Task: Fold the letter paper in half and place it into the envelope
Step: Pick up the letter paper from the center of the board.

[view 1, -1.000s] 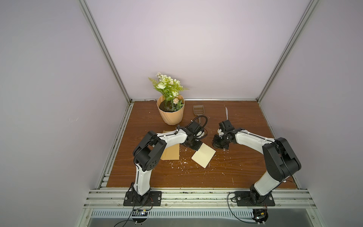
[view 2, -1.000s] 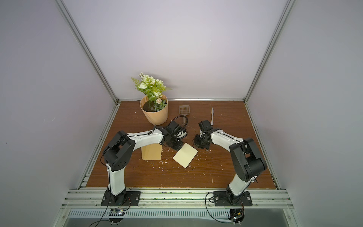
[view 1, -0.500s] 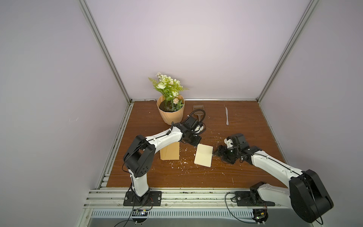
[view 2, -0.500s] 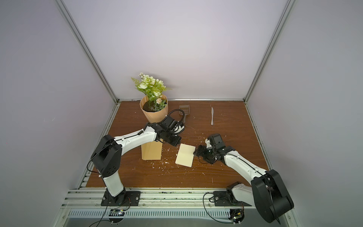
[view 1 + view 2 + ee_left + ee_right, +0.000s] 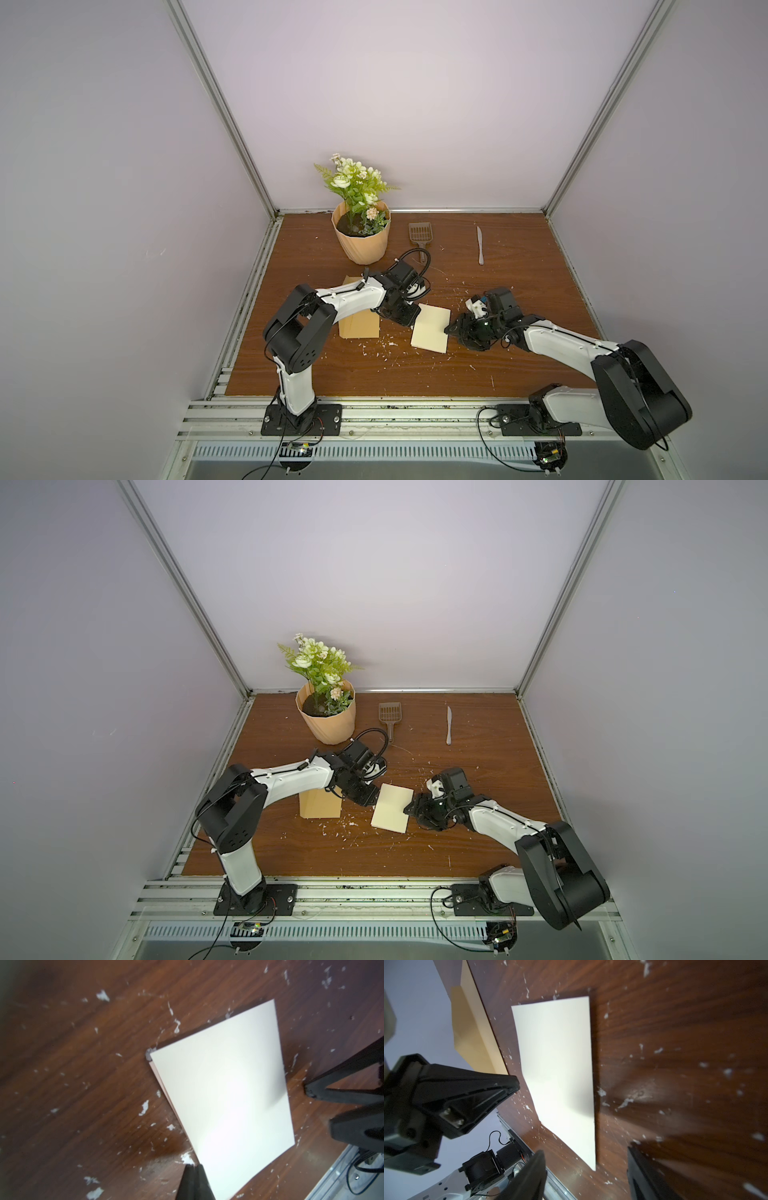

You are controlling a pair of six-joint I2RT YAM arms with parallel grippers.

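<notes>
- Lying flat on the table (image 5: 519,365), the letter paper (image 5: 431,330) sits directly between the two grippers. It is already doubled over, and the left wrist view shows two layers along one edge.
- The left gripper (image 5: 409,326) is pressed together, with its tips touching the paper edge nearest it. I cannot tell whether a layer is caught between them.
- The right gripper (image 5: 452,330) stands spread just off the opposite edge and holds nothing.
- The sheet looks light, thin and limp. It will probably slide on the smooth wood and spring open at the fold. The safest hold is likely a pinch across both layers near an edge, so the halves travel together.
- The envelope (image 5: 359,330) lies flat on the far side of the left gripper from the paper, partly under that arm. The letter is not in it, and its mouth cannot be made out.
- The flower pot (image 5: 361,241), beyond the left gripper, holds soil and flowers.
</notes>
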